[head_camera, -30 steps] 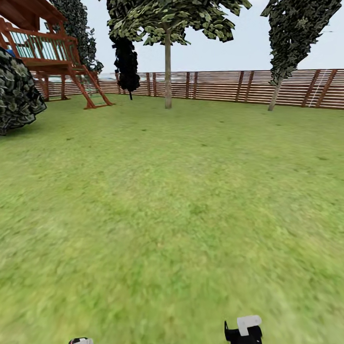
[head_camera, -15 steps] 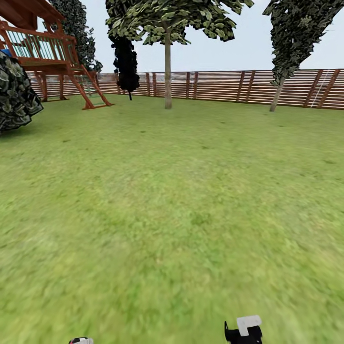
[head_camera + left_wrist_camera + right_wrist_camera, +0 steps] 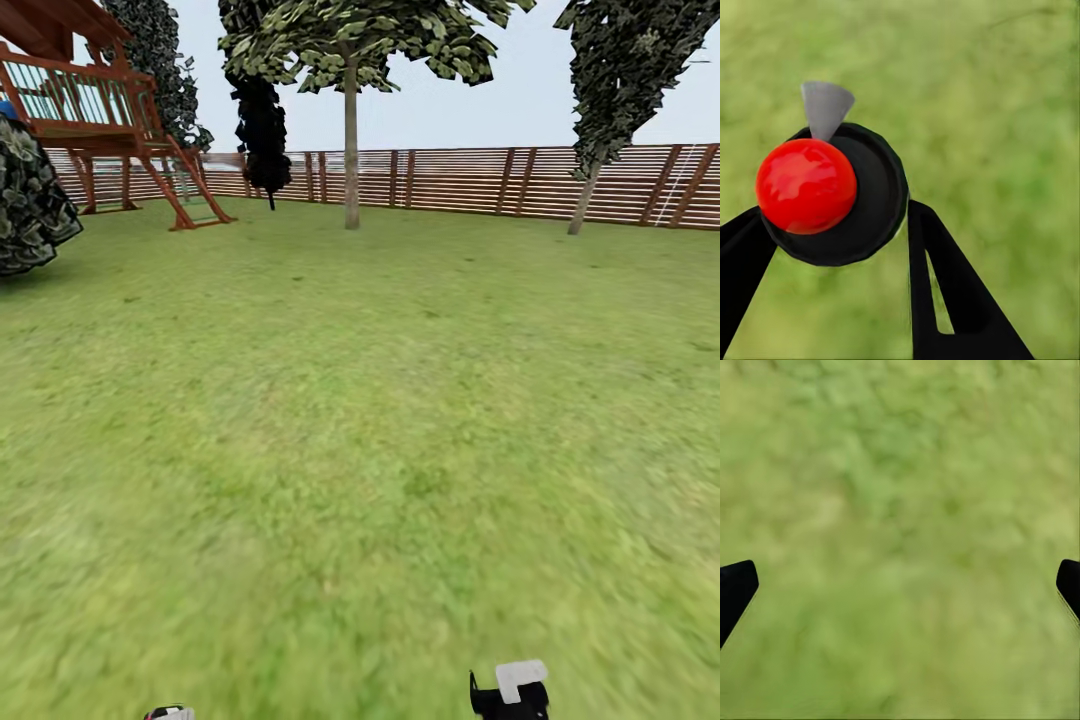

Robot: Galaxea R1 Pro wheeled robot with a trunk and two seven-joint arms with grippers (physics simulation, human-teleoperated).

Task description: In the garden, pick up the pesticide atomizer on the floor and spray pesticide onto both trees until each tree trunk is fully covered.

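Observation:
The pesticide atomizer [image 3: 832,195], with a black round body, a glossy red cap and a grey cone nozzle, sits between the two black fingers of my left gripper [image 3: 836,217], which is shut on it above the grass. My right gripper [image 3: 900,585] is open, its black fingertips [image 3: 735,589] far apart over bare lawn. Far ahead across the lawn [image 3: 360,420], in the head view, stands one tree [image 3: 351,60] with a straight grey-tan trunk [image 3: 351,160] and a leafy crown. A small part of each arm peeks in at that view's bottom edge.
A reddish-brown slatted fence [image 3: 460,180] closes the far side. A wooden play tower with a ladder [image 3: 110,110] stands far left beside a dark bush [image 3: 30,200]. A narrow dark tree [image 3: 620,70] leans at far right, another [image 3: 262,120] near the fence.
The whole head view has shifted slightly, so the camera has moved a little; the bush slid toward the left edge. Both arms hold the same pose.

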